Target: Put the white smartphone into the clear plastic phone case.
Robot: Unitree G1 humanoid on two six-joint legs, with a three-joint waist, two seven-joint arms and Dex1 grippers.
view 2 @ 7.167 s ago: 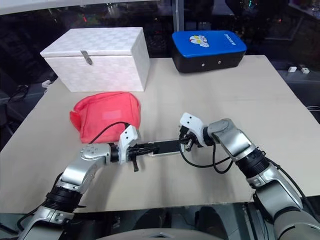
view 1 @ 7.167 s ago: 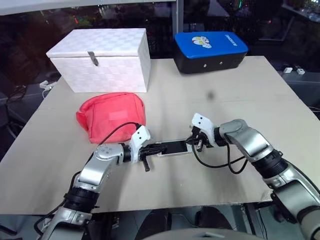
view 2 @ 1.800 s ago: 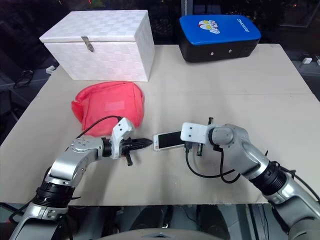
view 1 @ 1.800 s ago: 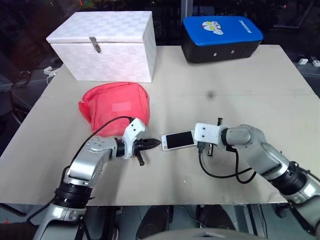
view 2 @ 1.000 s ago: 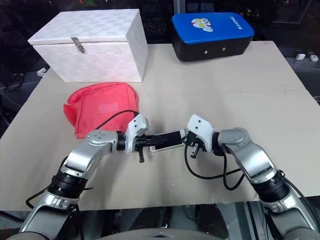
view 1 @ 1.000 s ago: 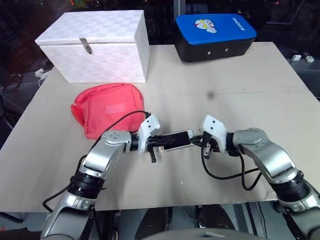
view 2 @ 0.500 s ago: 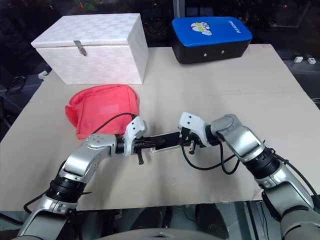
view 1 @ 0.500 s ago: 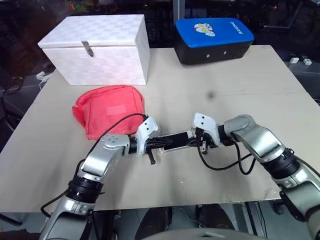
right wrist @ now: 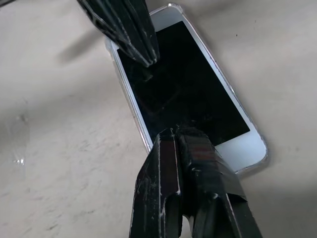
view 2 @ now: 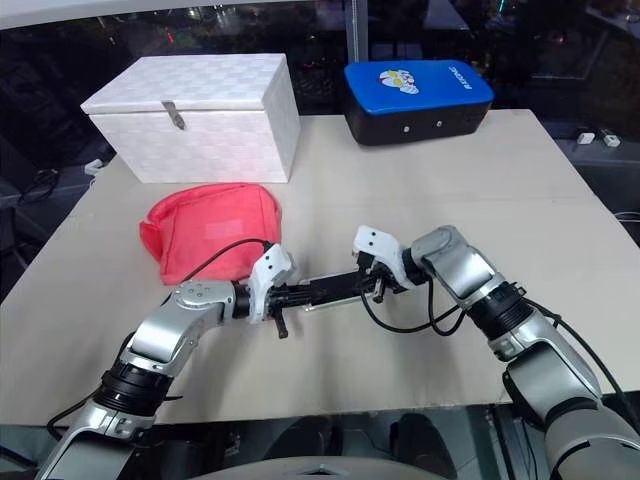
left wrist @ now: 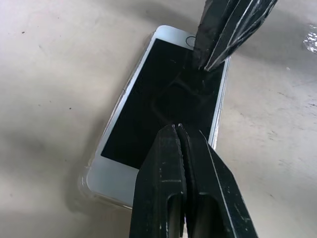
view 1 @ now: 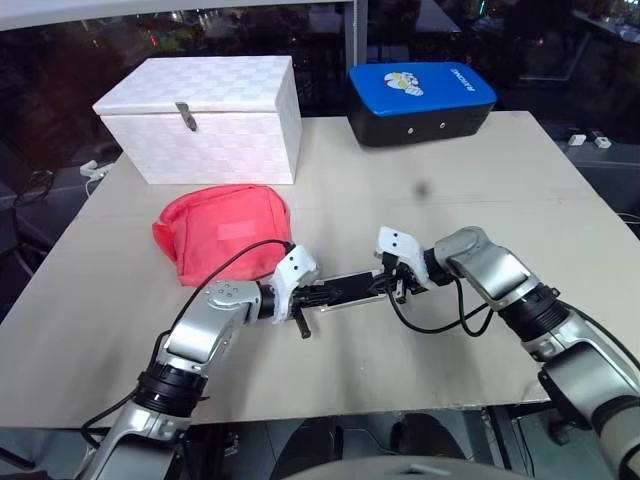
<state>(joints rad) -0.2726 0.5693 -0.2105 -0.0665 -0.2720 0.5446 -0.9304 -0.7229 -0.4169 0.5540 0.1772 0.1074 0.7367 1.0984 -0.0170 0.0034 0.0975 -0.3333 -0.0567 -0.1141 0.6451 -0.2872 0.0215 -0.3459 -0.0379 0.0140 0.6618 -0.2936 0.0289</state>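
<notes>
The white smartphone (left wrist: 163, 99) lies screen-up inside the clear plastic phone case (left wrist: 88, 184) at the table's (view 1: 480, 190) centre. Both the left gripper (view 1: 322, 294) and right gripper (view 1: 385, 284) have their 2 fingers pinched together, holding nothing, tips on the screen from opposite ends, apparently to press it home.

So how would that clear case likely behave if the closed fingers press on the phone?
The clear plastic phone case shows a thin rim, so it probably flexes. Lying flat under the white smartphone on the smooth table, it could slide, not tip.
</notes>
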